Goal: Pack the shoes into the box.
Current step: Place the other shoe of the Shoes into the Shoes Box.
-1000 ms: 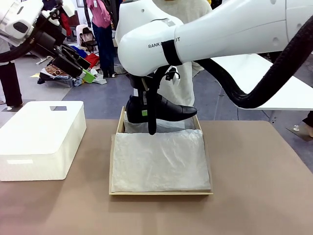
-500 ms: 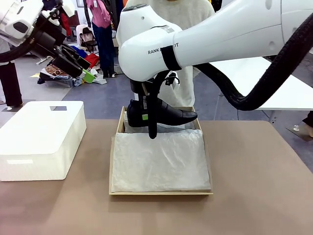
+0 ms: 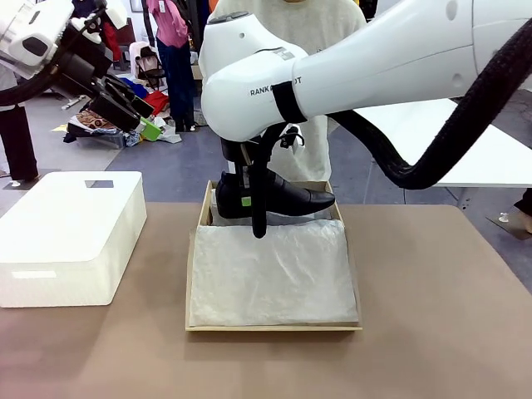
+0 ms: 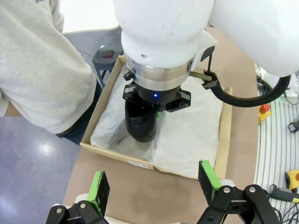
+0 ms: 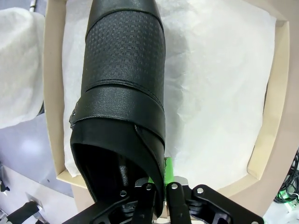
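You've got the right gripper [image 3: 252, 212] pinched on the heel rim of a black dress shoe [image 3: 287, 196] hung over the cardboard shoebox's [image 3: 274, 327] far end, left gripper [image 4: 153, 182] wide and empty; next, lower onto the tissue [image 3: 274, 274] and release.

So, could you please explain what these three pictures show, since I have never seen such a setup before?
These are two white robot arms at a table, each ending in a two-finger gripper. The front picture looks across the table from between the arms toward a person. The other two pictures come from a camera on each arm's wrist, looking along its fingers. On the table stand a white box and an open cardboard box lined with tissue. The right gripper is shut on the heel end of a black shoe, holding it over the cardboard box's far end. The left gripper is open and empty, raised off to the left.
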Robot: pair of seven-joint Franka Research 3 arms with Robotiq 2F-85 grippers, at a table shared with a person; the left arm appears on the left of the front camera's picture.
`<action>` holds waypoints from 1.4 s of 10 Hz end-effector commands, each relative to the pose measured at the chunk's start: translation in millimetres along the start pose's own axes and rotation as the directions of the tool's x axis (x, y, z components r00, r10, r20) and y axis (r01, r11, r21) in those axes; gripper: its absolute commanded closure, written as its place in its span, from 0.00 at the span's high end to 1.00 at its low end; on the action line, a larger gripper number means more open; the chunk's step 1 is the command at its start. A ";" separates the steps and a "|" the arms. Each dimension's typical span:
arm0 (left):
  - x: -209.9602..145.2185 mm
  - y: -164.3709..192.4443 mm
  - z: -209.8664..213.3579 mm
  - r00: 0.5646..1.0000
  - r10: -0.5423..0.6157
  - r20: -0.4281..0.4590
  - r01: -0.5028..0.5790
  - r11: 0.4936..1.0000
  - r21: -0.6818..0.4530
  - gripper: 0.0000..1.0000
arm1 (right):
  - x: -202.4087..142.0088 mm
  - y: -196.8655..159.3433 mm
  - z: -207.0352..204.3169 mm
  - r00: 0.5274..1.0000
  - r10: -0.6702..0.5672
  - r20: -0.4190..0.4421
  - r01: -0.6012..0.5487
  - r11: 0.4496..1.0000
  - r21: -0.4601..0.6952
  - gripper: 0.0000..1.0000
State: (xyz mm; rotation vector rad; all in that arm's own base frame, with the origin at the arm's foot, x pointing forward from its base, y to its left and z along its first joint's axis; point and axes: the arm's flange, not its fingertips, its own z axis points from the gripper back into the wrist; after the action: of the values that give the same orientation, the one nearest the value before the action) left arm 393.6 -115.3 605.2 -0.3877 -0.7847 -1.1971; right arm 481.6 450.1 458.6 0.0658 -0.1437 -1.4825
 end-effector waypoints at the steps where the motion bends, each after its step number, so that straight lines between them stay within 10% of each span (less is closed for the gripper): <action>1: 0.2 0.8 0.7 1.000 -0.003 0.020 0.003 1.000 -0.008 1.00 | -4.1 9.7 -4.2 0.999 -0.038 -0.005 0.038 0.999 0.024 0.00; 11: 0.2 0.8 0.7 1.000 -0.003 0.020 0.003 1.000 -0.008 1.00 | -20.5 -0.8 -44.9 0.994 -0.106 -0.035 0.105 0.994 -0.014 0.00; 14: 0.2 0.8 0.7 1.000 -0.003 0.020 0.003 1.000 -0.008 1.00 | -16.4 2.3 -41.9 0.993 -0.106 -0.043 0.105 0.994 -0.027 0.46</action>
State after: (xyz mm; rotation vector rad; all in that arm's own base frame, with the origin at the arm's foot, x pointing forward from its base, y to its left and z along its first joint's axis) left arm 393.5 -115.3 605.1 -0.3879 -0.7847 -1.1971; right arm 492.5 466.7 411.2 0.0635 -0.1005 -1.5511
